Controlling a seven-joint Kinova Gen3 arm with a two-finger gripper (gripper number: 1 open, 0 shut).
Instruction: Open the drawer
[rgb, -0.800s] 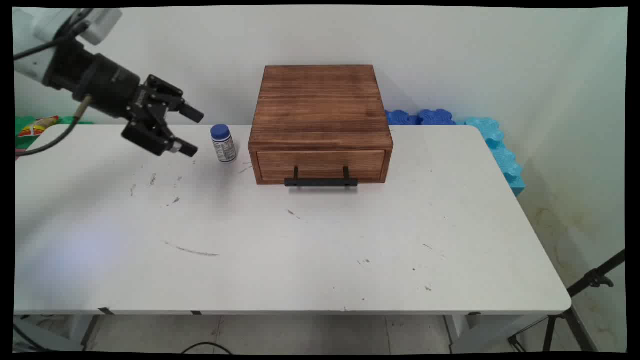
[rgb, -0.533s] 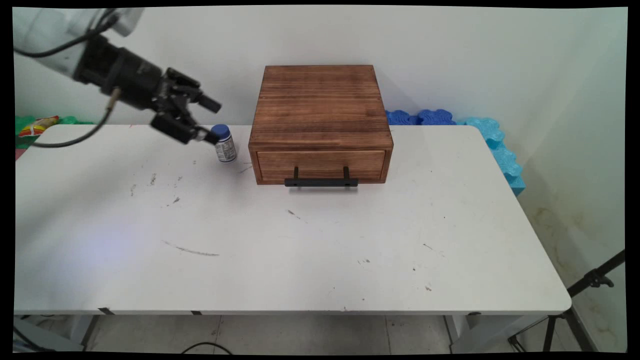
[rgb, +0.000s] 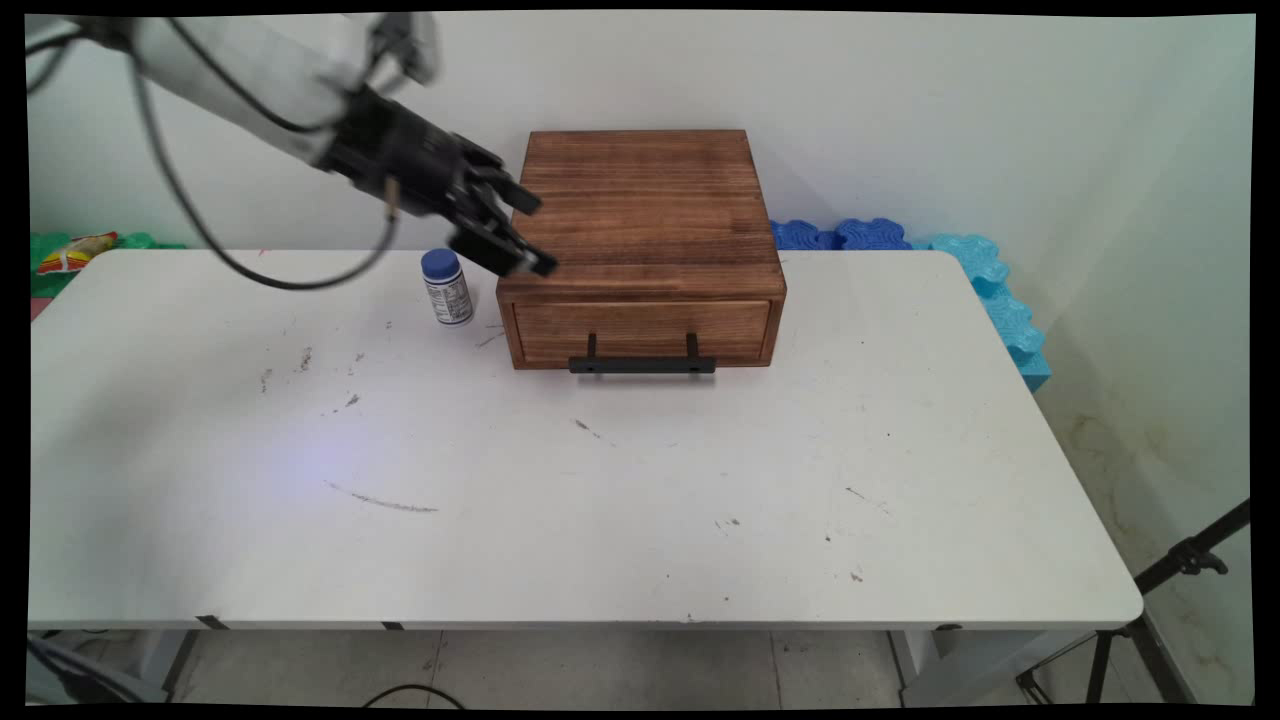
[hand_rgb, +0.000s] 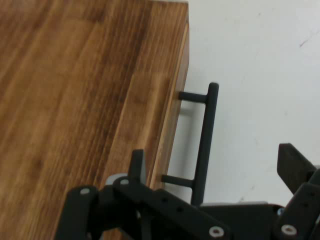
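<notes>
**Claw above the left front corner of the wooden drawer box**

- Claw (rgb: 535, 232) — black, two-fingered, fingers spread apart with nothing between them. In the main view it hangs over the left front corner of the box, pointing toward 4 o'clock. In the hand view one finger (hand_rgb: 137, 162) lies over the wooden top and the other (hand_rgb: 295, 167) over the bare tabletop, with the drawer's front edge between them.
- Wooden box (rgb: 640, 215) — dark brown, flat-topped, standing at the far middle of the tabletop, its single drawer facing the near side and shut.
- Drawer handle (rgb: 642, 364) — a black bar on two short posts (seen from above in the hand view, running up the picture just beside the box edge (hand_rgb: 205, 145)).
- Bottle (rgb: 446, 288) — small, white, blue cap, printed label; upright at 9 o'clock of the box, just beside its left wall and apart from it. The claw is above it and to its right, not touching.
- Tabletop (rgb: 600, 480) — white, scuffed with dark marks.
- Foam pieces (rgb: 985, 270) — blue, along the wall at 2 o'clock of the box, behind the tabletop's far right corner.
</notes>
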